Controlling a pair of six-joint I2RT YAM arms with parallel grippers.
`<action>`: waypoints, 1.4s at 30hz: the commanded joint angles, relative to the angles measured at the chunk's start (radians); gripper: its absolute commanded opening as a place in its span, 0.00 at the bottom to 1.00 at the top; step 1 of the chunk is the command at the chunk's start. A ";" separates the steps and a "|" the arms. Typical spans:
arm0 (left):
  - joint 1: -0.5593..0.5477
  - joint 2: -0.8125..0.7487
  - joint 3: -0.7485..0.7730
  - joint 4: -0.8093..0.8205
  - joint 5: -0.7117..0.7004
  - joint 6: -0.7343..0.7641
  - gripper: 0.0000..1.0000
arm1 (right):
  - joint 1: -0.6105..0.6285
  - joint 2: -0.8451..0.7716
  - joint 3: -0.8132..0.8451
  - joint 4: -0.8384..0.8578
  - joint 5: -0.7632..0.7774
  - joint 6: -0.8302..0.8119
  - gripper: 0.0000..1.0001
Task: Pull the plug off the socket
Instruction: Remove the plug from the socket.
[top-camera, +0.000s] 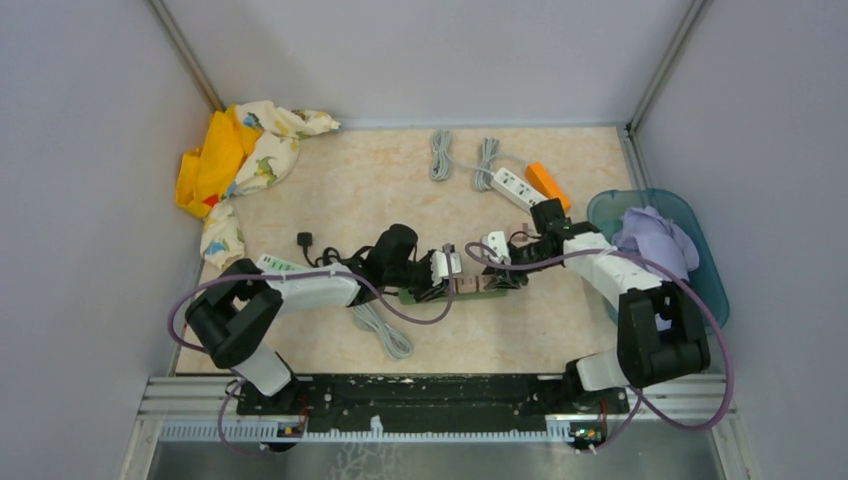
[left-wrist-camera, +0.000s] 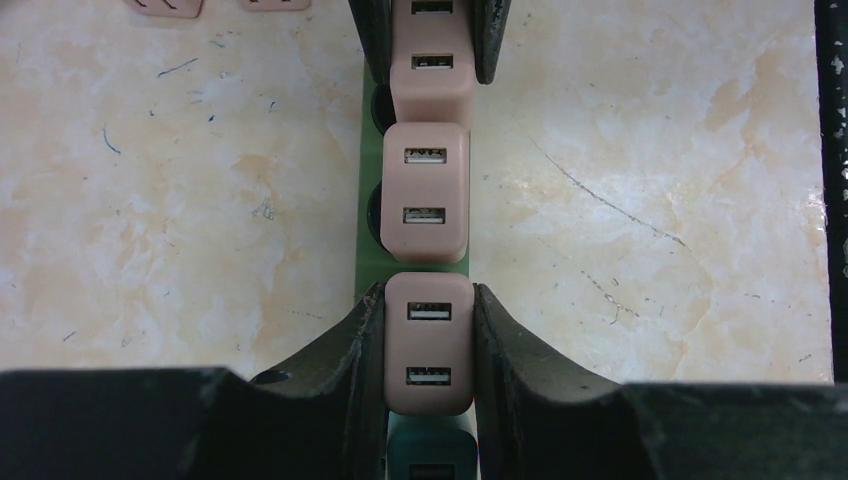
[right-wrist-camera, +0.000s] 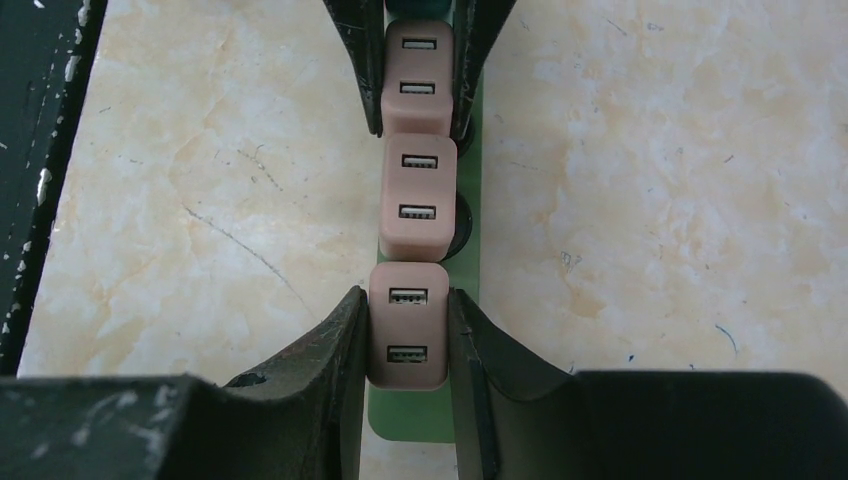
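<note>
Marbled beige tabletop (top-camera: 350, 180) bore a green socket strip (left-wrist-camera: 368, 255) lying arm to arm; left gripper (left-wrist-camera: 428, 300) clamped leftmost pink plug (left-wrist-camera: 430, 345), right gripper (right-wrist-camera: 407, 300) rightmost pink plug (right-wrist-camera: 408, 340).

Three pink two-port plugs (left-wrist-camera: 426, 190) sit in a row on a flat green socket (left-wrist-camera: 368, 250), mid-frame.

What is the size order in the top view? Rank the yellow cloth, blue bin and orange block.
Yellow cloth and blue bin: about alike, the bin partly hidden, so unranked.
Orange block: clearly smallest.
</note>
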 joint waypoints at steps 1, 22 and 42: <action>0.001 -0.001 -0.016 -0.057 -0.001 -0.004 0.00 | 0.054 0.005 0.049 -0.033 -0.101 -0.066 0.00; 0.001 0.004 -0.010 -0.062 0.000 -0.004 0.00 | 0.081 0.014 0.070 -0.046 -0.122 -0.022 0.00; 0.001 -0.003 -0.019 -0.055 -0.003 -0.005 0.00 | 0.097 -0.002 0.059 0.040 -0.119 0.060 0.00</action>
